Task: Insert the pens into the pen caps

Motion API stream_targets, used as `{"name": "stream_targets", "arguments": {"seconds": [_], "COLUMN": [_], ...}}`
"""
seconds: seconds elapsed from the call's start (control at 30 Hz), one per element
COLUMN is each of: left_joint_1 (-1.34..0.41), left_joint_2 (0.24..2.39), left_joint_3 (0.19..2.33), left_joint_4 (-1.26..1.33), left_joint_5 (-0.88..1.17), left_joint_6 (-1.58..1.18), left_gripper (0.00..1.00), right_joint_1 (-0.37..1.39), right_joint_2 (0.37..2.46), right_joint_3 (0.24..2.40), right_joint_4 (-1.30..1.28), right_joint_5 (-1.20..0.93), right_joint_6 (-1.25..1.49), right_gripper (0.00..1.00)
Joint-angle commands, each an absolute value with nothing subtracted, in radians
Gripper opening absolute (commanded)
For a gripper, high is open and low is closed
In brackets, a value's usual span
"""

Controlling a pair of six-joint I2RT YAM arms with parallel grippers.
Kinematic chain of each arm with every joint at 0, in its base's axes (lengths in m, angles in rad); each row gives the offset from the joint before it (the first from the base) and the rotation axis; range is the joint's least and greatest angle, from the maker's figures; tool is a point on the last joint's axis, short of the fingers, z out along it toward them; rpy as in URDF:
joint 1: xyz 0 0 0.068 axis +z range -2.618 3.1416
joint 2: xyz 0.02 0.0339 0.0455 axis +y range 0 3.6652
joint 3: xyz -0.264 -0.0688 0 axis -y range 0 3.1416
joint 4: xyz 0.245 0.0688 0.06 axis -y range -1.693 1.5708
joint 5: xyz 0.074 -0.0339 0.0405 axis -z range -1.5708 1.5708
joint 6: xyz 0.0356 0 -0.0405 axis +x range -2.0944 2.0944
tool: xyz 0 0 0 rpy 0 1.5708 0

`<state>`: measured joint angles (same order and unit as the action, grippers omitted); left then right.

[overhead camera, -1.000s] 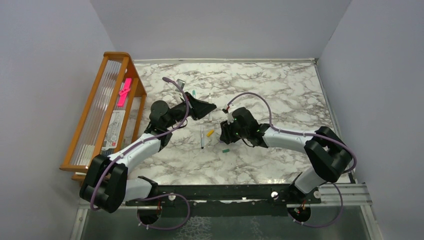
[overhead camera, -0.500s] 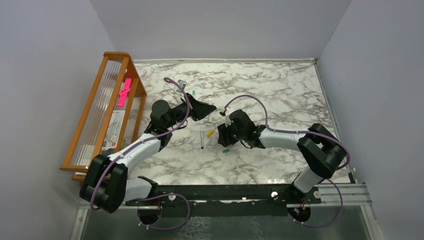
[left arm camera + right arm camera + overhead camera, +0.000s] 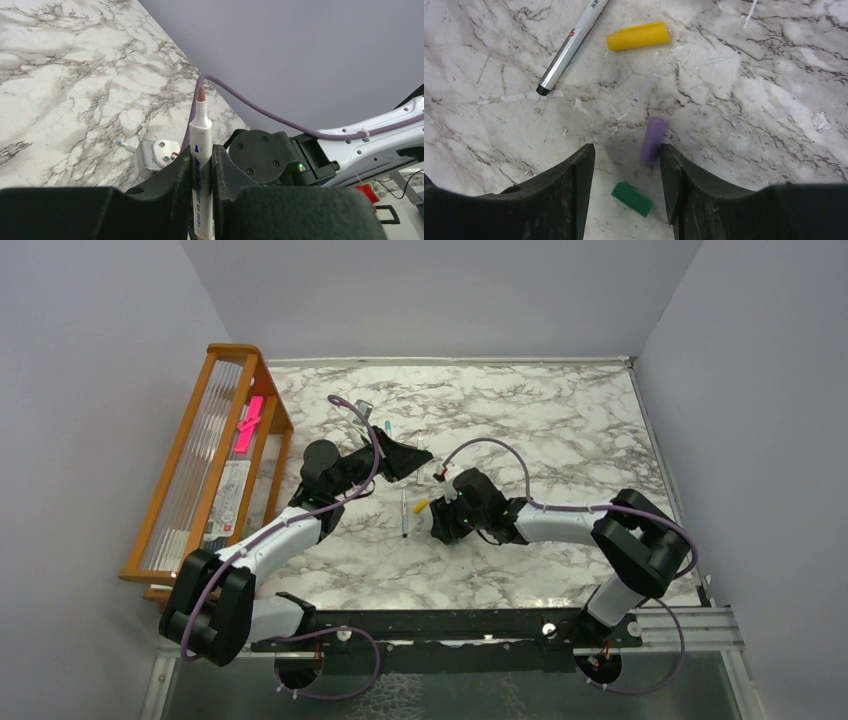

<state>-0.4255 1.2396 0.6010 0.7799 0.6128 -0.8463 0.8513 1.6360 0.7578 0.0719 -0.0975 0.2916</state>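
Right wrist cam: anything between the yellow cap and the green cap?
Yes. The purple cap lies between the yellow cap and the green cap, apart from both. This shows in the right wrist view.

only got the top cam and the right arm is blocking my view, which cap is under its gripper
observer: on the right wrist camera, the right gripper is open over two caps. A purple cap lies by one fingertip and a green cap lies in the gap.
operator: ok and is the pen in the left gripper bare at the tip
observer: yes. On the left wrist camera, the left gripper is shut on a white pen, and its uncapped brownish tip sticks out of the gripper.
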Motion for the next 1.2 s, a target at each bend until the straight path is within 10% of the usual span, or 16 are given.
{"name": "stream_targets", "arguments": {"seconds": [0.0,0.8,1.17], "left_joint_1": [-0.421,-0.42,-0.419], "left_joint_2": [1.218,1.208,1.201], "left_joint_3": [0.605,0.589,0.593], "left_joint_4": [0.788,0.785,0.774], "left_joint_5": [0.623,0.619,0.608], "left_joint_6": [-0.844,-0.843,-0.838], "left_gripper": [0.0,0.0,0.0], "right_joint_1": [0.884,0.925,0.96], "right_joint_2": [1.631,1.793,1.842], "right_joint_3": [0.747,1.001,1.058], "right_joint_4": [0.083,-0.234,-0.352], "right_joint_5": [-0.098,0.176,0.308], "right_joint_6": [0.317,0.477,0.521], "right_gripper": [0.5,0.46,0.09]}}
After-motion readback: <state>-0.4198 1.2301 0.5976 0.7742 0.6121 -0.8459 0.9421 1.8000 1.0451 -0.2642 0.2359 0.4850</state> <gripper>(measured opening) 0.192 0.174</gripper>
